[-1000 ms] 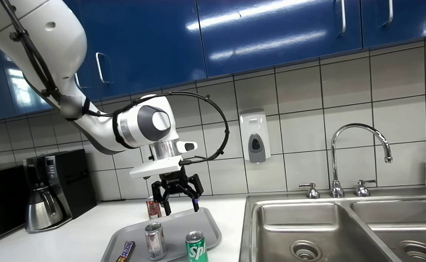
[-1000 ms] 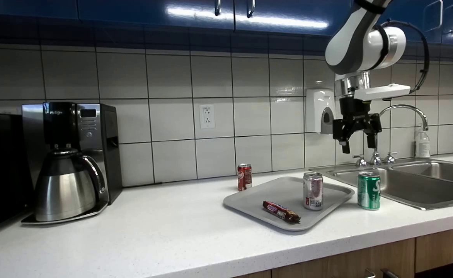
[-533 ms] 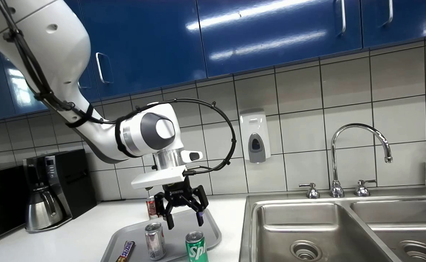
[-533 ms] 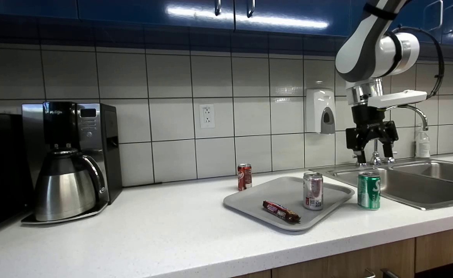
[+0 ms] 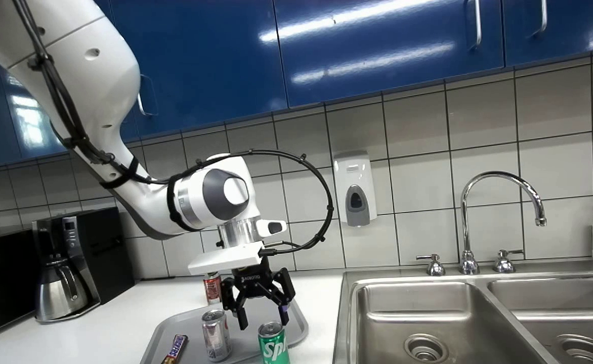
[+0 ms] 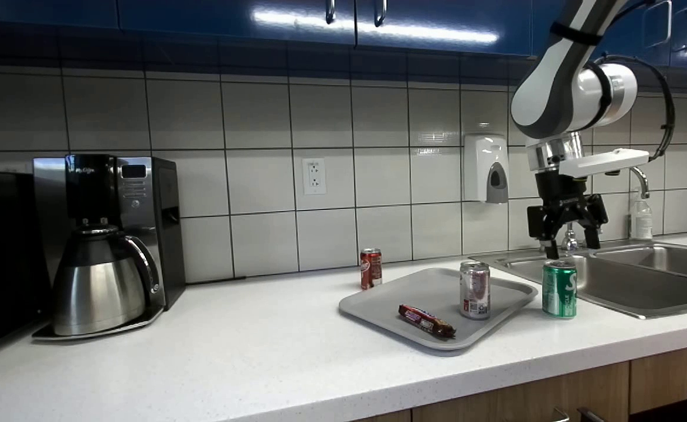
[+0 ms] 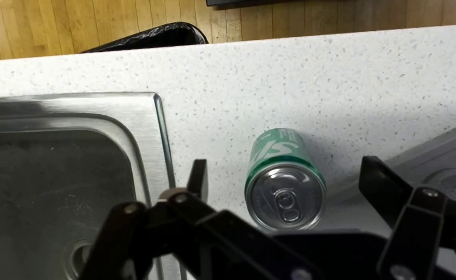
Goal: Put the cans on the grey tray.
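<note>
Far left, a black-and-steel coffee maker (image 6: 135, 205) stands near the tiled wall (image 6: 261, 176), well apart from the work. Then comes a small red cylindrical can (image 6: 371, 269), upright on the speckled white stone-like counter (image 6: 232, 351) just behind the shallow, rectangular grey tray (image 6: 414, 287), so that one, I'd say, is yet to be fetched. The tray's smooth matt floor bears a dark-wrapped candy bar (image 6: 427, 321) and, upright near the right-hand rim, a silvery-grey can (image 6: 475, 293), the only one where the job wants it. Just off that side the shiny green can (image 6: 559, 290) stands on the counter. Above it the black jointed claw (image 6: 573, 250) points down, fingers (image 7: 383, 190) spread and holding nothing; in the wrist view they frame the can's round top, apparently lined up to pinch its curved metal side. The tray-side finger could nudge the rim on the way down. Furthest right is the brushed-steel double sink (image 6: 613, 281).
</note>
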`<move>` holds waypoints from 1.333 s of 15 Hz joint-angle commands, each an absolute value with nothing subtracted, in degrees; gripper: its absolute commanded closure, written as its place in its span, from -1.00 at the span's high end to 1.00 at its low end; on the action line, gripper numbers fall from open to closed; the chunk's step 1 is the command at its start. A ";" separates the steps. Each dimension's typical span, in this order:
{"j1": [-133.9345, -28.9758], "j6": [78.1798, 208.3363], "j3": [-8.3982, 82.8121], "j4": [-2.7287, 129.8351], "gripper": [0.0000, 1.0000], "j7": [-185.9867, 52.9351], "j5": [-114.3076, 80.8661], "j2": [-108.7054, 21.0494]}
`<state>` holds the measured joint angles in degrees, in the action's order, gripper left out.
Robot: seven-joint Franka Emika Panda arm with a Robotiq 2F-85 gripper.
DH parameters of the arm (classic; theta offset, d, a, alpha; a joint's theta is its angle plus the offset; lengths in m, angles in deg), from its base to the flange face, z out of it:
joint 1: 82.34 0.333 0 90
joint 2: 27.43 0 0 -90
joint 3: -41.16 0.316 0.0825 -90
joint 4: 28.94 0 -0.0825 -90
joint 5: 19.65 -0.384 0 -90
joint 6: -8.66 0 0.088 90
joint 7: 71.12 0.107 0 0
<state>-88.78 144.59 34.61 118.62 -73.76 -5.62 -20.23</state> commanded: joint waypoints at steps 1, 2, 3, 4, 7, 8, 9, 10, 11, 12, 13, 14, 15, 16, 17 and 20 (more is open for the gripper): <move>-89.75 146.84 34.84 117.39 1.00 -70.47 -2.54 -23.25; -89.71 147.28 34.75 117.15 1.00 -70.15 -2.27 -24.05; -89.62 147.54 34.68 116.92 1.00 -69.91 -2.26 -24.81; -89.54 147.82 34.64 116.69 1.00 -69.55 -2.23 -25.43; -89.30 149.05 34.54 115.90 1.00 -69.07 -2.25 -27.41; -89.22 149.45 34.50 115.59 1.00 -68.96 -2.24 -28.07; -89.17 149.94 34.45 115.21 1.00 -68.87 -2.22 -28.89; -89.10 150.29 34.40 114.89 1.00 -68.85 -2.22 -29.48; -89.00 150.66 34.39 114.57 1.00 -69.21 -2.63 -30.05; -88.91 151.03 34.37 114.32 1.00 -69.19 -2.69 -30.54; -88.79 151.31 34.40 114.11 1.00 -69.36 -3.03 -31.04; -88.70 151.54 34.40 113.94 1.00 -69.40 -3.09 -31.51; -88.60 151.79 34.41 113.88 1.00 -69.37 -3.11 -31.97; -88.52 152.03 34.39 113.79 1.00 -69.31 -3.07 -32.43; -88.40 152.06 34.39 113.74 1.00 -69.19 -3.09 -32.70; -88.16 152.37 34.23 113.70 1.00 -69.12 -2.88 -33.43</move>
<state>-88.54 151.93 34.48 114.65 -70.92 -3.96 -32.29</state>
